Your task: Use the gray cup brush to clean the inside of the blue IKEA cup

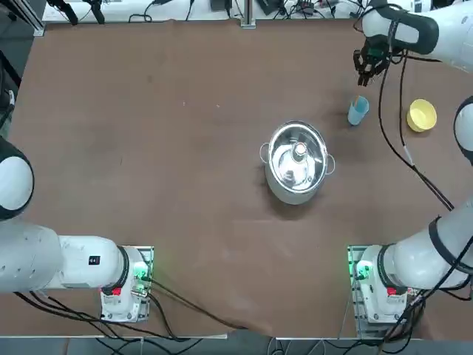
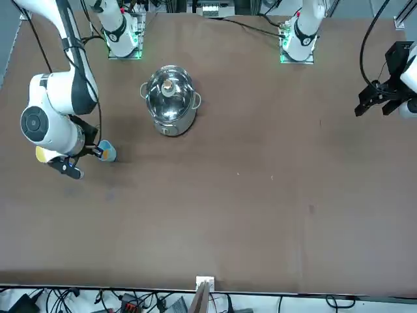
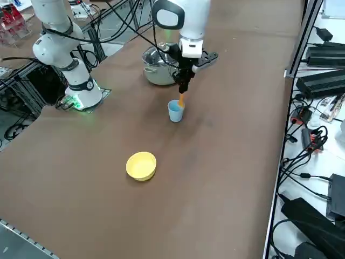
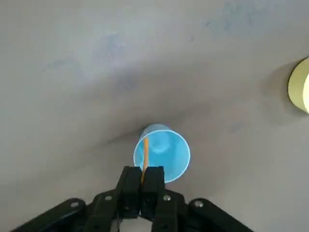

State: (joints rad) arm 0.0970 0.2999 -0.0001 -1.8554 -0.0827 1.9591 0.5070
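Top view, left to right.

Steel pot point(image 1: 298, 159), lidded: centre of the frame, slightly above the middle, well apart from the work.

Blue cup point(image 1: 358, 111): upper right of the frame, upright on the table, mouth up, its long axis vertical. Looks like thin, plain plastic: light, fairly stiff, unlikely to break, smooth enough to skid or tip if the wall gets pushed. If it needs steadying, I'd take it low round the outside, lightly.

Cup brush point(image 3: 182, 99): in the right side view, upper part of the frame, just right of centre, orange handle reaching down into the blue cup's mouth. Long axis close to vertical, slight lean; working end points down. Head not made out. In the wrist view the handle runs from the fingertips across the mouth, near one side of the inner wall. Probably light, slim, a bit springy; may twist or slip in the pads under side load. Best hold: high on the handle, square to it, as now.

Right gripper point(image 4: 143, 174): directly over the blue cup, fingers clamped on the brush handle.

Yellow cup point(image 1: 422, 116): farthest right of these, upper right of the frame, near the blue one, not touching.
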